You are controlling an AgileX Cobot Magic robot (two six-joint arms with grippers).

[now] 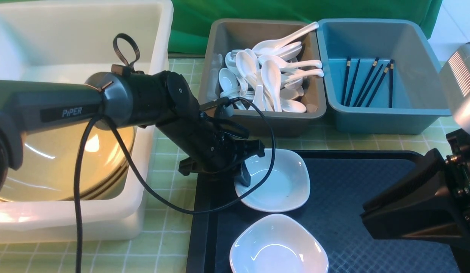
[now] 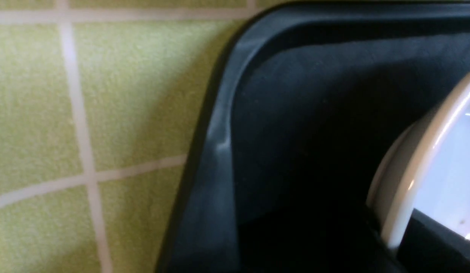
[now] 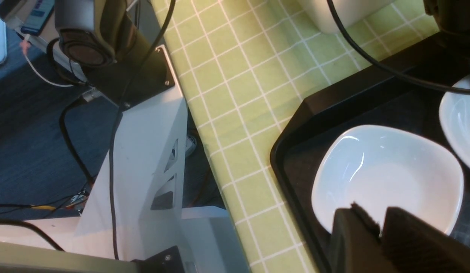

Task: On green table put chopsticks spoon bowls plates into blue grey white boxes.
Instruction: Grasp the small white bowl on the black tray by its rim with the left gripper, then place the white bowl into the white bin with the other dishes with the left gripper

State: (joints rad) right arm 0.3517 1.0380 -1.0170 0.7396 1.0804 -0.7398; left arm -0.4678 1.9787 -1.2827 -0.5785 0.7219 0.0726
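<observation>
Two white plates lie on the black tray [image 1: 352, 182]. My left gripper [image 1: 244, 172] is shut on the left rim of the far plate [image 1: 284, 182]. The left wrist view shows that rim [image 2: 394, 223] pinched between the dark fingers [image 2: 428, 235]. The right gripper [image 1: 365, 220] hovers high at the tray's right side. Its jaws [image 3: 377, 220] stand a narrow gap apart, empty, to the right of the near plate [image 3: 390, 170]. Olive-tan bowls [image 1: 68, 163] sit stacked in the white box [image 1: 155, 57]. Several spoons [image 1: 269, 76] fill the grey box [image 1: 216, 45], and chopsticks [image 1: 367, 81] lie in the blue box [image 1: 420, 64].
The green table [image 1: 166, 227] shows between the white box and the tray. The left arm's cable [image 1: 163, 201] droops over the tray's left rim. The table's edge and the left arm's base [image 3: 106, 45] appear in the right wrist view.
</observation>
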